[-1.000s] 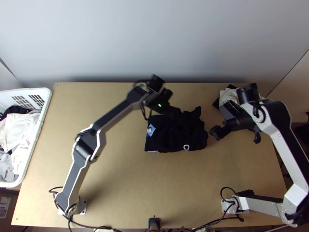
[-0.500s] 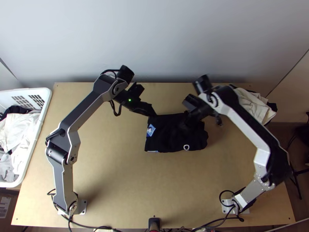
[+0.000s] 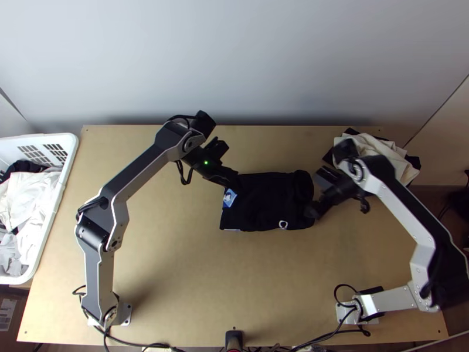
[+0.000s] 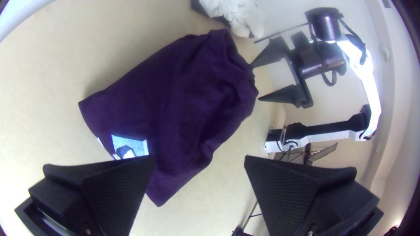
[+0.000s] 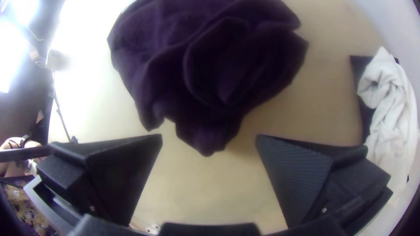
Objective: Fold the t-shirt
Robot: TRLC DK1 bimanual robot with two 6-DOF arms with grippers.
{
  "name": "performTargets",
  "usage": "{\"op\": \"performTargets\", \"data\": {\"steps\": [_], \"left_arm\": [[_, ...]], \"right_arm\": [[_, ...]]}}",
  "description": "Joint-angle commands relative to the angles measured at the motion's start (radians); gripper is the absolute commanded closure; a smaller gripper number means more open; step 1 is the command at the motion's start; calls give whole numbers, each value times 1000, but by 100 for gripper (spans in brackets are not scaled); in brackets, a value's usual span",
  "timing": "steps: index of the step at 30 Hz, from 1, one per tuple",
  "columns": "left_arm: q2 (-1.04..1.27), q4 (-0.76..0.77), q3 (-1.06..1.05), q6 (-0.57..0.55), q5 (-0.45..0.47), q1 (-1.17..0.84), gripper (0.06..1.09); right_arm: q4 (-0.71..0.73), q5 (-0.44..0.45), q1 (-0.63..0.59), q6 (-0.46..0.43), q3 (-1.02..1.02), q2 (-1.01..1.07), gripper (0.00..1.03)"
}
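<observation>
The dark t-shirt [image 3: 264, 202] lies folded into a compact bundle mid-table, a blue-and-white patch at its left side and its right end rumpled. Over its upper left corner is my left gripper [image 3: 232, 180]. My right gripper [image 3: 313, 211] is at the shirt's right end. In the left wrist view, my left gripper [image 4: 199, 157] stands open above the shirt [image 4: 175, 100], holding nothing; the right arm's gripper is beyond the rumpled end. In the right wrist view, my right gripper [image 5: 209, 137] is open, with loose folds of the shirt [image 5: 210, 65] in front of its fingers.
A white basket [image 3: 58, 199] of mixed clothes stands at the left. White and black cloths [image 3: 375, 155] lie in a pile at the table's far right corner. Bare wooden table [image 3: 193, 281] lies in front of the shirt.
My left gripper has moved left from over the shirt's top. My right gripper swung in over the shirt, then back to its right end, and the shirt's upper right part now lies lower.
</observation>
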Motion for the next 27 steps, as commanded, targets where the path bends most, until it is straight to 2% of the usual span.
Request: {"op": "performTargets", "data": {"steps": [1,6,12,17,21,27], "left_arm": [[43,4,22,7,-2,-16,10],[90,31,36,11,-8,-32,10],[159,37,83,14,-8,-50,10],[230,40,129,14,-23,-67,10],[291,40,171,14,-32,-72,10],[348,39,182,17,-39,-62,10]], "right_arm": [[-20,-2,-103,-42,-80,-145,3],[-49,-3,-11,11,77,-143,3],[-48,-3,167,100,281,1,3],[-48,-3,304,143,304,116,3],[15,-3,299,139,192,164,3],[53,-3,140,72,21,150,3]]}}
